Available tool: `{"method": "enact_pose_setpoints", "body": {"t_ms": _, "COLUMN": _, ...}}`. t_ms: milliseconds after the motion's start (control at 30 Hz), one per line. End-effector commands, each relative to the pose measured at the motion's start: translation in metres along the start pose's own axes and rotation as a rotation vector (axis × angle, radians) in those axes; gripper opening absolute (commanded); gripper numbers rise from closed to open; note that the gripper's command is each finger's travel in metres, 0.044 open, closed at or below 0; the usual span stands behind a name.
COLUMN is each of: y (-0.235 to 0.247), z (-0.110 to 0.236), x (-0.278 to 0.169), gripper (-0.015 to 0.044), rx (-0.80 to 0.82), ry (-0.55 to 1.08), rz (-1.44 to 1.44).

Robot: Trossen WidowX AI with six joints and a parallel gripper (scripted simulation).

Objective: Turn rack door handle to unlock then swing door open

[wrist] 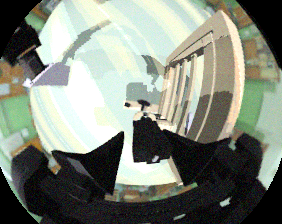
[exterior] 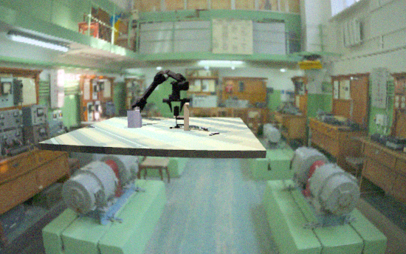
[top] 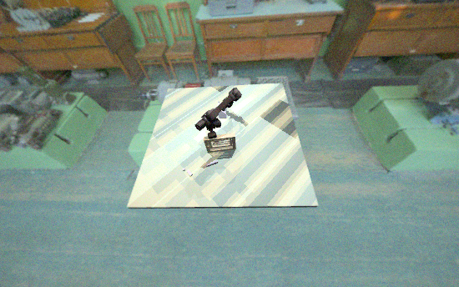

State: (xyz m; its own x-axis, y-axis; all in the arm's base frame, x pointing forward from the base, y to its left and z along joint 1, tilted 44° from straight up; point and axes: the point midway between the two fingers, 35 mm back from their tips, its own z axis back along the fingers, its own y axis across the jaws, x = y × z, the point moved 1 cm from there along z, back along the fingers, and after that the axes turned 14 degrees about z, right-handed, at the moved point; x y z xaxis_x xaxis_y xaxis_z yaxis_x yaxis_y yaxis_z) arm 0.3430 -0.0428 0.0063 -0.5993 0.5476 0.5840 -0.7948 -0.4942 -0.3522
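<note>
The tan rack point(top: 233, 143) point(exterior: 187, 117) point(wrist: 236, 75) stands upright on the table; in the wrist view its barred panel rises on the right. The panel is seen edge-on in the exterior view, and no swing of the door can be made out. The black upright handle point(wrist: 151, 142) is near the rack's left end as the top camera sees it. My gripper point(wrist: 144, 132) point(exterior: 176, 105) points down over the handle, with the handle between its fingers. The gripper is open; a gap shows left of the handle, and the handle sits close to the right finger. Contact there is unclear.
A lilac box point(exterior: 134, 119) point(wrist: 53, 76) stands on the table point(top: 284, 183) beside the arm's base. Small thin items point(top: 189, 172) point(exterior: 214, 134) lie on the table beyond the rack. The rack panel is close to the gripper's right side in the wrist view.
</note>
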Motion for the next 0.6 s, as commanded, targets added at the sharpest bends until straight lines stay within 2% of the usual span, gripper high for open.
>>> {"method": "enact_pose_setpoints", "body": {"t_ms": 0, "y": -0.0034, "z": -0.0022, "x": 0.0016, "gripper": 0.0265, "rx": -0.005, "ry": -0.005, "rz": 0.018}}
{"method": "enact_pose_setpoints", "body": {"t_ms": 567, "y": -0.0034, "z": -0.0022, "x": 0.0016, "gripper": 0.0152, "rx": -0.005, "ry": -0.005, "rz": 0.018}}
